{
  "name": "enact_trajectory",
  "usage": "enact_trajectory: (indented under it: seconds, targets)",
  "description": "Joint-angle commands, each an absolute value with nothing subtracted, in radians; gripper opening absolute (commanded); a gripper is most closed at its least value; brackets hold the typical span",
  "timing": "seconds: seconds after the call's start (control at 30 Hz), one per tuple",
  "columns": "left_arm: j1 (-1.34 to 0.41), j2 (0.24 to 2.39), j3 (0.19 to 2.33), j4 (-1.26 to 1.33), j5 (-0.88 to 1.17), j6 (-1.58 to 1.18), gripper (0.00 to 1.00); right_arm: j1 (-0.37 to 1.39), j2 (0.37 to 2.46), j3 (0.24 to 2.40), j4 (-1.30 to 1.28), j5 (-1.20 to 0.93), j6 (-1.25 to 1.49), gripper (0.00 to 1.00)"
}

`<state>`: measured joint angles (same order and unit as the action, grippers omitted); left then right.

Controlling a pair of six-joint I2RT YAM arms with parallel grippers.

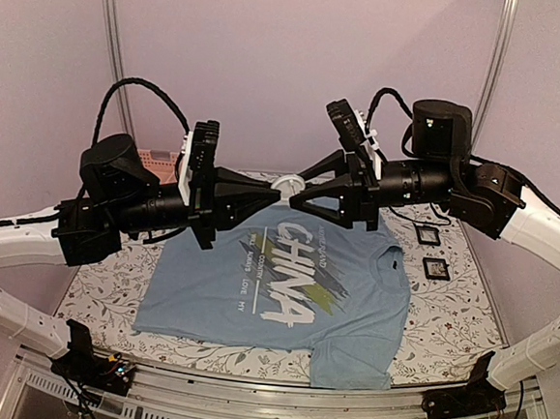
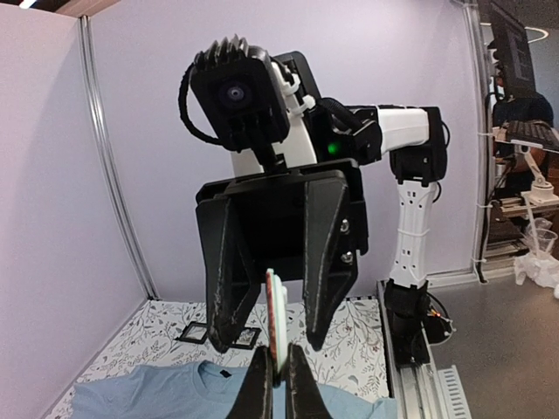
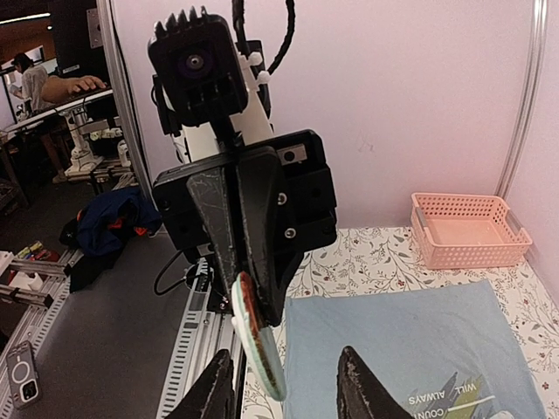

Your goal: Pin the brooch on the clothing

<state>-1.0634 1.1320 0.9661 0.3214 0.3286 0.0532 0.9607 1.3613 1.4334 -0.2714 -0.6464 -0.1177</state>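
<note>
The brooch [image 2: 276, 319] is a small round disc seen edge-on, pale green at the back and reddish-brown on its face. My left gripper [image 2: 278, 377] is shut on its lower rim and holds it in the air above the shirt's middle. My right gripper [image 3: 286, 371] faces the left one, open. One finger [image 3: 220, 384] stands on each side of the brooch [image 3: 258, 342], and neither touches it. In the top view both grippers meet mid-air at the brooch [image 1: 288, 183]. The clothing [image 1: 205, 296], a light blue T-shirt with a white "CHINA" print, lies flat on the table below.
A pink basket [image 1: 157, 164] stands at the back left of the floral cloth [image 1: 455, 325]. Two small black square frames [image 1: 427, 235] [image 1: 436, 269] lie to the right of the shirt's collar. Metal posts rise at the back corners.
</note>
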Motion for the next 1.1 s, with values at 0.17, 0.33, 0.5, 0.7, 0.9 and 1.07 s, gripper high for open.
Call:
enact_trajectory:
  seconds: [0.17,0.33,0.5,0.7,0.9,1.07]
  targets:
    - [-1.077,1.122,0.974,0.312,0.337,0.066,0.00,0.950,1.335,1.458,-0.280,-0.668,-0.120,0.35]
    - [-1.077,1.121,0.967,0.313,0.346,0.069,0.00,0.946,1.324,1.460,-0.288,-0.674,-0.117,0.35]
    - [-1.079,1.120,0.963,0.313,0.350,0.065,0.00,0.946,1.322,1.458,-0.290,-0.669,-0.113,0.36]
    - [-1.084,1.119,0.965,0.309,0.351,0.067,0.00,0.946,1.334,1.466,-0.288,-0.690,-0.110,0.40]
    - [-1.086,1.121,0.968,0.306,0.357,0.071,0.00,0.946,1.348,1.471,-0.280,-0.710,-0.103,0.31]
    - [-1.088,1.123,0.968,0.307,0.356,0.074,0.00,0.946,1.351,1.471,-0.279,-0.712,-0.101,0.26]
